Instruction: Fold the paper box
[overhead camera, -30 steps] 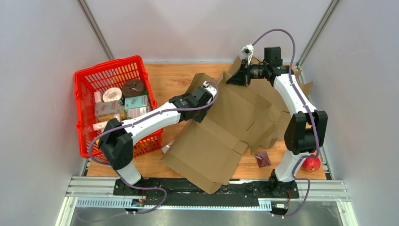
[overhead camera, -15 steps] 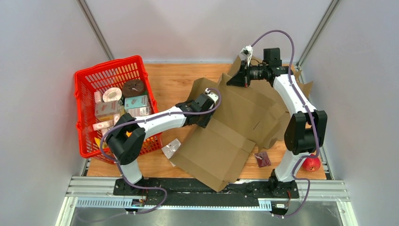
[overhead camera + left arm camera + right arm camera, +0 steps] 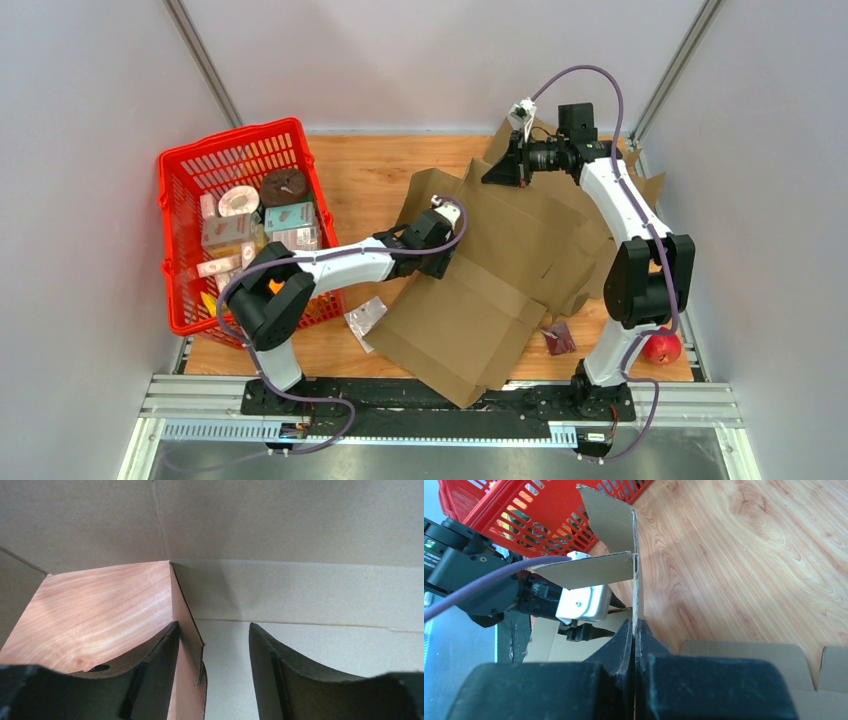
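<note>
The paper box [image 3: 490,270] is a flattened brown cardboard sheet with several flaps, spread over the middle of the wooden table. My left gripper [image 3: 437,250] reaches in at the box's left edge. In the left wrist view its jaws [image 3: 212,647] stand open, and a thin flap edge [image 3: 192,640] rises between them close to the left finger [image 3: 155,675], apart from the right one. My right gripper [image 3: 492,172] holds the box's far edge raised. In the right wrist view it [image 3: 635,630] is shut on an upright cardboard flap [image 3: 609,520].
A red basket [image 3: 230,137] with groceries stands at the left, also in the right wrist view [image 3: 524,505]. A silver wrapper [image 3: 365,317] lies by the box's near left corner, a dark packet [image 3: 558,337] at its near right, and a red apple [image 3: 661,347] by the right arm's base.
My left arm has drawn back toward the near side and its jaws have widened. The box's near part has shifted right, uncovering the silver wrapper. The right arm has held still.
</note>
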Robot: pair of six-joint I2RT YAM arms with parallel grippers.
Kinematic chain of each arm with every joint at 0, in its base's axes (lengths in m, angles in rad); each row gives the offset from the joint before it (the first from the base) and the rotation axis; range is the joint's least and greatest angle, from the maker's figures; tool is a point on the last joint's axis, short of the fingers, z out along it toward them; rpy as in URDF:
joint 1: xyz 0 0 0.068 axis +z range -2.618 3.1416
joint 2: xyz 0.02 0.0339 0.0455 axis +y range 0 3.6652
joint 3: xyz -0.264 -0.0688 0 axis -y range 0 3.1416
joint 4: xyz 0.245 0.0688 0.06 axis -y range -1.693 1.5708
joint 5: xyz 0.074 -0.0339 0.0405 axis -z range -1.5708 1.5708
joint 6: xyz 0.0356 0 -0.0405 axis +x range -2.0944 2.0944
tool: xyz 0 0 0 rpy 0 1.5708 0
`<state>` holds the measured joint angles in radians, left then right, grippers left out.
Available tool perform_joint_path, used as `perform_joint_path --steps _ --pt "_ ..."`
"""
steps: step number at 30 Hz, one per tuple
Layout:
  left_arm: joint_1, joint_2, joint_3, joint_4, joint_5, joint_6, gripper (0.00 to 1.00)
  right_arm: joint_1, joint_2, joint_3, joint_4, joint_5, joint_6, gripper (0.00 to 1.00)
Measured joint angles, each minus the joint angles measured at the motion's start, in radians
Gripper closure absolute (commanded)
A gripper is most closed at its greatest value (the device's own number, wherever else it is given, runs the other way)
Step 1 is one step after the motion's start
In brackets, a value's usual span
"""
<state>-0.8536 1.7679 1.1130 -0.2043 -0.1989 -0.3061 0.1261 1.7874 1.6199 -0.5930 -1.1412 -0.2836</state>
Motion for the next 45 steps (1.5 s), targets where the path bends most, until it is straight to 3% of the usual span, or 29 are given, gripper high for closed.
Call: perform_joint_path --steps 3,10,15,21,22,25,29,33,38,45 --pt "-0.006 -0.049 -0.015 -0.023 -0.013 -0.004 0.39 0.001 0.000 0.000 0.004 -0.002 0.000 1.00" --pt "0.019 -0.143 -0.016 -0.056 0.011 -0.011 0.60 0.010 0.000 0.000 0.023 -0.011 -0.001 1.00" --pt "0.034 -0.146 -0.016 -0.060 0.049 -0.021 0.65 0.011 0.000 0.000 0.023 -0.012 -0.001 1.00" --pt "0.026 -0.109 -0.017 -0.008 0.082 -0.048 0.55 0.017 0.003 0.000 0.012 -0.008 -0.002 1.00" --pt "0.024 -0.094 -0.017 0.003 0.081 -0.051 0.48 0.020 0.004 0.000 0.005 -0.003 -0.003 1.00" --pt "0.022 -0.083 -0.042 0.027 0.073 -0.052 0.38 0.031 0.009 0.000 -0.005 0.015 -0.013 1.00" --pt "0.019 -0.155 -0.075 -0.011 0.057 -0.031 0.34 0.049 0.013 0.014 -0.018 0.035 -0.036 1.00" --pt "0.015 -0.325 -0.063 -0.055 0.024 -0.001 0.35 0.084 0.025 0.060 -0.044 0.066 -0.070 1.00" --pt "0.027 -0.425 0.106 -0.119 -0.023 0.020 0.30 0.116 0.044 0.089 -0.065 0.095 -0.089 1.00" --pt "0.052 -0.344 0.356 -0.158 -0.072 0.056 0.31 0.136 0.047 0.111 -0.098 0.126 -0.109 1.00"
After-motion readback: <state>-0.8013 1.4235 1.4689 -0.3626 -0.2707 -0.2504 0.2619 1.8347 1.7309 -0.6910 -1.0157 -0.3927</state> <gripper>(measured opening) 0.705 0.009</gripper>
